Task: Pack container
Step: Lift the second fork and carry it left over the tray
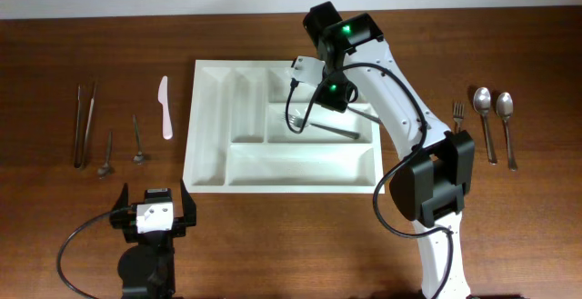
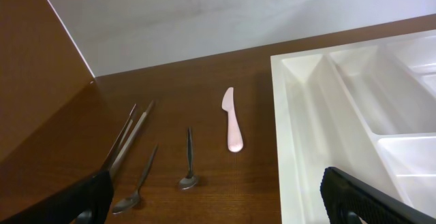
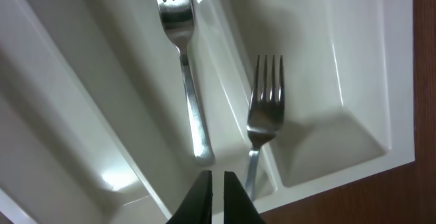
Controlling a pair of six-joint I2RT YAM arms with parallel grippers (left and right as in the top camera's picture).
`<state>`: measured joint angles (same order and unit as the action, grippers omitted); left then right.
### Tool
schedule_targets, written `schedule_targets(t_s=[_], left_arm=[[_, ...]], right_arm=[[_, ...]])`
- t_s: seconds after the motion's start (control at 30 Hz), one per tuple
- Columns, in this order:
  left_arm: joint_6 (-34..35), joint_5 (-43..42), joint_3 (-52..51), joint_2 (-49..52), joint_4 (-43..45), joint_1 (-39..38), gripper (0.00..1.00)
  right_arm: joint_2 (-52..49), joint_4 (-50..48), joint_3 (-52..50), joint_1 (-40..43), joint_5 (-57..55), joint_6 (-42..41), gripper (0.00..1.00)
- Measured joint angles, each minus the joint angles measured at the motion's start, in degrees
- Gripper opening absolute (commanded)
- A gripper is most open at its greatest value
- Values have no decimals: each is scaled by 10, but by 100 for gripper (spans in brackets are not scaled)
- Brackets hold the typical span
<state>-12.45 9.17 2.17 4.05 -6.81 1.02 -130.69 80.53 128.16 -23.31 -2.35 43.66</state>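
Table (image 1: 55,44): brown wood, grain running lengthwise, fills nearly the whole overhead view. Faint sheen, soft even light, weak shadows.
Wall (image 2: 238,13): plain white, matt, meets the table's far edge; from overhead, a pale strip along the top.
Brown panel (image 2: 34,81): rises at the table's left end and joins the wall at a corner.

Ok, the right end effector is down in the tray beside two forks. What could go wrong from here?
1. The right end effector is shut, right beside the handle of the nearer fork. Whether it grips that handle is unclear, so pulling away could drag the fork.
2. That fork seems to lie along a divider of the container, so it may end up tilted rather than flat like the other fork.
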Motion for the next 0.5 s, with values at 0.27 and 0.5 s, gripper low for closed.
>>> schedule_targets(t_s=[0.27,0.5], left_arm=[[0,0,0,0,0,0,99],[0,0,0,0,0,0,99]], right_arm=[[0,-12,0,22,-24,-40,42],[0,50,0,57,-32,-58,64]])
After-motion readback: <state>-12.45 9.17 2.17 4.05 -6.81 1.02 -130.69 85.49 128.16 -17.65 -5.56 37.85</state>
